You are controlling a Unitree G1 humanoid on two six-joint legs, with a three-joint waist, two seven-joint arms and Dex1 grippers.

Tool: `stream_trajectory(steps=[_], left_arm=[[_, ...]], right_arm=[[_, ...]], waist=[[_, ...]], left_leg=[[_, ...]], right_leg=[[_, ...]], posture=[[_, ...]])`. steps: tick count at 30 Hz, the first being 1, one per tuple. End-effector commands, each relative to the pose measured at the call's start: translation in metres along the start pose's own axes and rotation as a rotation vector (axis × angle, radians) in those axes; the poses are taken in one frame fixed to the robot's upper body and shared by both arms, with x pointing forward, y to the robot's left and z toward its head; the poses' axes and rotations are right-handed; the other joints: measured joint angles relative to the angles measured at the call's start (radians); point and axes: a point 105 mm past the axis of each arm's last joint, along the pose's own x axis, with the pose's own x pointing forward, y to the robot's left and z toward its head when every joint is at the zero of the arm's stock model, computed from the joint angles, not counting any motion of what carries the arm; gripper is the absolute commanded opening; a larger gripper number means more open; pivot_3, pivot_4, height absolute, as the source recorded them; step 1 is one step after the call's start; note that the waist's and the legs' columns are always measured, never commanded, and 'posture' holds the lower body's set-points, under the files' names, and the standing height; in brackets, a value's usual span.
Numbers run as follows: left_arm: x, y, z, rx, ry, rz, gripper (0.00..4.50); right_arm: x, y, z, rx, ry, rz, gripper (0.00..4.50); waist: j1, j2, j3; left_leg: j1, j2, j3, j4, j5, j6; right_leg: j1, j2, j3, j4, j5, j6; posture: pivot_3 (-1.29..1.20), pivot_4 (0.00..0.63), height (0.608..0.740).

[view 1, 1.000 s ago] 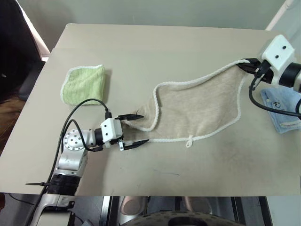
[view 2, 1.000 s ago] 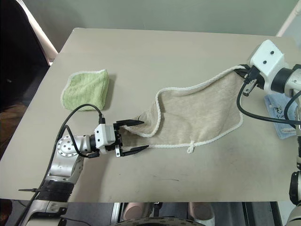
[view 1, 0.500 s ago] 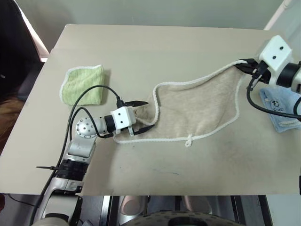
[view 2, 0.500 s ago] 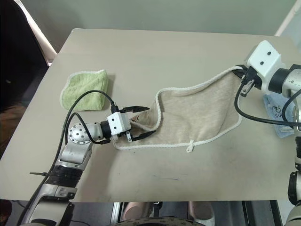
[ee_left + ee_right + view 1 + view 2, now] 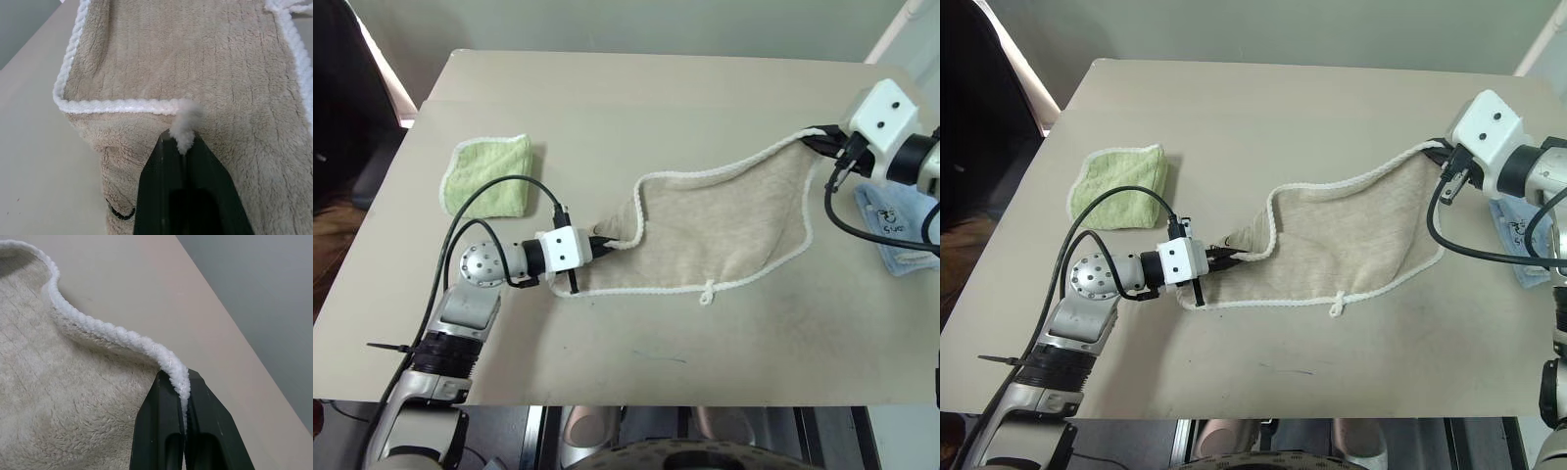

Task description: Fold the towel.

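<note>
both claws pinch the towel [image 5: 724,230] lying mid-table, the left gripper [image 5: 603,245] on its folded-over far-left corner and the right gripper [image 5: 822,140] lifting the far-right edge, probably so the cloth can be stretched flat for folding.

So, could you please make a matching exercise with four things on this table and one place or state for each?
Things:
1. beige towel
2. light green towel
3. light blue towel
4. left gripper

Places or states:
A. folded, at the table's left side
B. under the right arm, at the table's right edge
C. shut on the white corded edging
D. stretched between both grippers

Pairs: 1-D, 2-A, 3-B, 4-C
</note>
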Motion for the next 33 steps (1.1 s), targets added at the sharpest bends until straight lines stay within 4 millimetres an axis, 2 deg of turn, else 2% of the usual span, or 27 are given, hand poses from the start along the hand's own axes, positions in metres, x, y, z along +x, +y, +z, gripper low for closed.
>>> stream_trajectory(steps=[1, 4, 6, 9, 14, 16, 17, 20, 22, 27, 30, 33], left_arm=[[-0.006, 0.018, 0.006, 0.016, -0.007, 0.084, 0.03], [-0.013, 0.052, 0.003, -0.070, -0.022, 0.300, 0.03], [-0.019, 0.075, -0.002, -0.059, 0.002, 0.448, 0.03], [-0.039, 0.118, -0.012, -0.092, 0.026, 0.746, 0.03], [-0.066, 0.171, -0.029, -0.177, 0.038, 1.119, 0.03], [-0.069, 0.188, -0.028, -0.219, -0.002, 1.209, 0.03], [-0.067, 0.197, -0.020, -0.230, -0.048, 1.233, 0.03], [-0.063, 0.216, -0.005, -0.254, -0.138, 1.274, 0.03], [-0.060, 0.226, 0.005, -0.292, -0.196, 1.300, 0.03], [-0.052, 0.244, 0.027, -0.428, -0.343, 1.359, 0.03], [-0.052, 0.253, 0.037, -0.527, -0.427, 1.395, 0.03], [-0.059, 0.260, 0.047, -0.511, -0.449, 1.440, 0.03]], right_arm=[[-0.007, -0.008, 0.007, -0.034, -0.019, -0.038, 0.00], [-0.011, -0.012, 0.005, -0.013, -0.013, -0.054, 0.00], [-0.015, -0.015, 0.003, 0.010, -0.011, -0.071, 0.00], [-0.020, -0.025, 0.002, 0.050, -0.004, -0.115, 0.00], [-0.028, -0.042, -0.003, 0.133, 0.017, -0.203, 0.00], [-0.029, -0.048, -0.006, 0.141, 0.039, -0.229, 0.00], [-0.031, -0.053, -0.009, 0.148, 0.053, -0.248, 0.00], [-0.032, -0.064, -0.015, 0.171, 0.070, -0.289, 0.00], [-0.031, -0.070, -0.017, 0.184, 0.072, -0.315, 0.00], [-0.016, -0.089, -0.016, 0.219, 0.042, -0.383, 0.00], [-0.009, -0.105, -0.017, 0.223, 0.033, -0.453, 0.00], [-0.009, -0.123, -0.018, 0.203, 0.028, -0.547, 0.00]], waist=[[0.000, 0.000, 0.000], [0.001, 0.000, 0.000], [0.002, 0.000, 0.000], [0.002, 0.000, 0.000], [0.002, 0.000, 0.000], [0.004, 0.000, 0.000], [0.007, 0.000, 0.000], [0.008, 0.000, 0.001], [0.008, 0.000, 0.001], [0.004, 0.000, 0.001], [0.001, 0.001, 0.001], [0.001, 0.001, 0.001]], left_leg=[[0.000, 0.000, 0.000, 0.000, 0.000, 0.000], [0.000, 0.000, 0.000, 0.000, 0.001, -0.001], [0.000, 0.000, 0.000, 0.000, 0.002, -0.001], [0.000, 0.000, 0.000, 0.000, 0.005, -0.003], [0.001, -0.001, 0.000, 0.000, 0.010, -0.005], [0.000, -0.001, 0.000, -0.001, 0.011, -0.004], [0.000, -0.001, 0.000, -0.001, 0.012, -0.003], [-0.001, -0.002, 0.000, -0.001, 0.013, -0.001], [-0.002, -0.002, 0.000, -0.001, 0.013, -0.001], [-0.002, -0.001, 0.001, -0.002, 0.013, -0.001], [-0.004, -0.001, 0.001, -0.002, 0.016, -0.007], [-0.011, -0.001, 0.001, -0.002, 0.019, -0.011]], right_leg=[[0.000, 0.000, 0.000, 0.000, 0.000, 0.000], [0.000, 0.000, 0.000, 0.000, 0.000, 0.000], [0.000, 0.000, 0.000, 0.001, 0.001, 0.000], [0.000, 0.000, 0.000, 0.001, 0.003, 0.000], [0.001, -0.001, 0.000, 0.000, 0.008, 0.004], [0.000, -0.001, 0.000, -0.001, 0.010, 0.004], [0.001, -0.001, 0.000, 0.000, 0.010, 0.005], [0.000, -0.001, 0.000, -0.003, 0.012, 0.004], [0.000, -0.001, 0.000, -0.003, 0.015, 0.008], [-0.001, 0.000, 0.000, -0.004, 0.016, 0.010], [-0.004, 0.000, 0.000, -0.003, 0.016, 0.011], [-0.011, 0.000, 0.000, -0.002, 0.016, 0.011]], posture=[[0.00, 0.150, 0.728], [0.00, 0.150, 0.728], [0.00, 0.150, 0.728], [0.00, 0.150, 0.728], [0.00, 0.150, 0.728], [0.00, 0.150, 0.728], [0.00, 0.150, 0.728], [0.00, 0.150, 0.728], [0.00, 0.150, 0.728], [0.00, 0.150, 0.728], [0.00, 0.150, 0.728], [0.00, 0.150, 0.728]])
